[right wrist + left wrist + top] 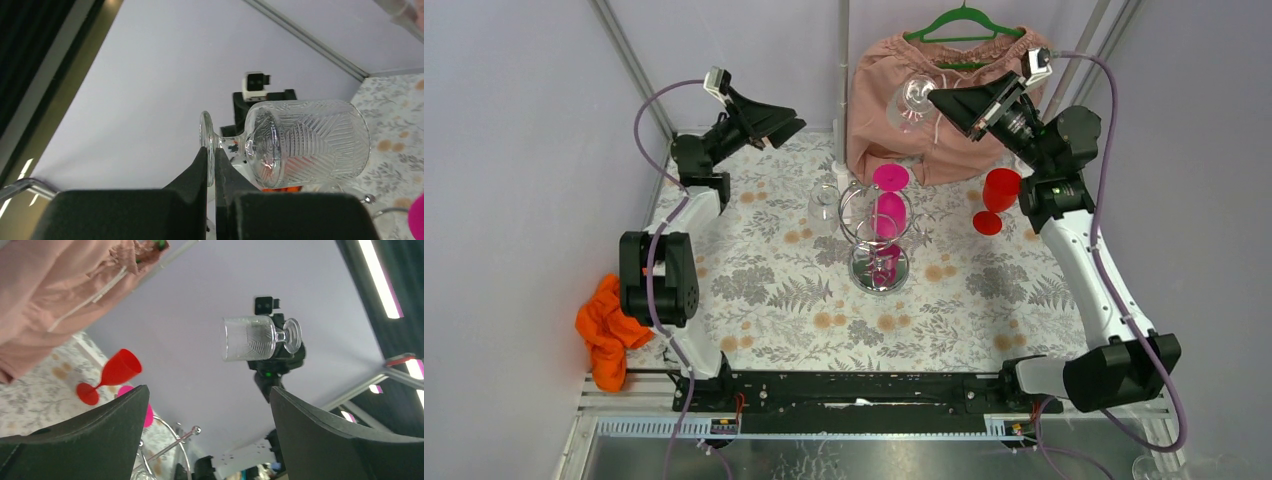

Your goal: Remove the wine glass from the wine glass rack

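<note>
The chrome wine glass rack (900, 270) stands mid-table with pink glasses (889, 180) on it. My right gripper (934, 98) is raised high behind the rack. It is shut on the round foot of a clear cut-pattern wine glass (914, 98), which lies sideways in the air, clear of the rack. The right wrist view shows my right gripper (211, 152) pinching the foot, with the wine glass's bowl (310, 142) pointing right. My left gripper (794, 128) hovers open at the back left, holding nothing. Its wrist view looks past the left gripper (209, 389) at the held wine glass (250, 337) and the rack's wire (172, 442).
Beside the rack's left side is another clear glass (824, 208); hanging or standing, I cannot tell. A red wine glass (996, 195) stands near the right arm. A pink garment (894, 150) hangs on a green hanger (964, 20) at the back. An orange cloth (604, 330) lies at the left edge.
</note>
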You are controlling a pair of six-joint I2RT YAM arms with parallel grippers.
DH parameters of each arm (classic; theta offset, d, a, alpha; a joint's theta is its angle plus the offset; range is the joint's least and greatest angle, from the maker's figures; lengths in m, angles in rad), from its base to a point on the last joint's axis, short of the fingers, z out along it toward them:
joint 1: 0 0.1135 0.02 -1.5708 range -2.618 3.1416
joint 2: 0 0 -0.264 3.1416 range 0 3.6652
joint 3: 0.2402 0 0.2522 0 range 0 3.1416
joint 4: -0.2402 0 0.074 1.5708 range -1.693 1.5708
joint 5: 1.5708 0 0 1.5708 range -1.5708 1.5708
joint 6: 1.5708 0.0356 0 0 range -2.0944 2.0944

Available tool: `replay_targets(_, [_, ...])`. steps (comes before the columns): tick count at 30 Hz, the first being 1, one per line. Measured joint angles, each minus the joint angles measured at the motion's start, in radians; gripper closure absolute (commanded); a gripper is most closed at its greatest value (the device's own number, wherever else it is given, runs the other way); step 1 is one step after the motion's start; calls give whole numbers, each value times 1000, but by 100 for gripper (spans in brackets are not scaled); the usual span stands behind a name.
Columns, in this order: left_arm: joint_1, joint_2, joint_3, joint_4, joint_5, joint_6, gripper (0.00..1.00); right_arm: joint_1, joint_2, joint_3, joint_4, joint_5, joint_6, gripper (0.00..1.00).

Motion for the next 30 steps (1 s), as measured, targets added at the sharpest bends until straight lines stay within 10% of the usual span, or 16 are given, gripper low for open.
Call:
replay_targets(10, [-3, 28, -22, 296, 2, -223, 1, 42, 167, 23, 343, -37, 238, 100])
replay_targets(30, [-10, -21, -71, 341, -18, -250, 1, 254, 409, 216, 482, -54, 353, 100])
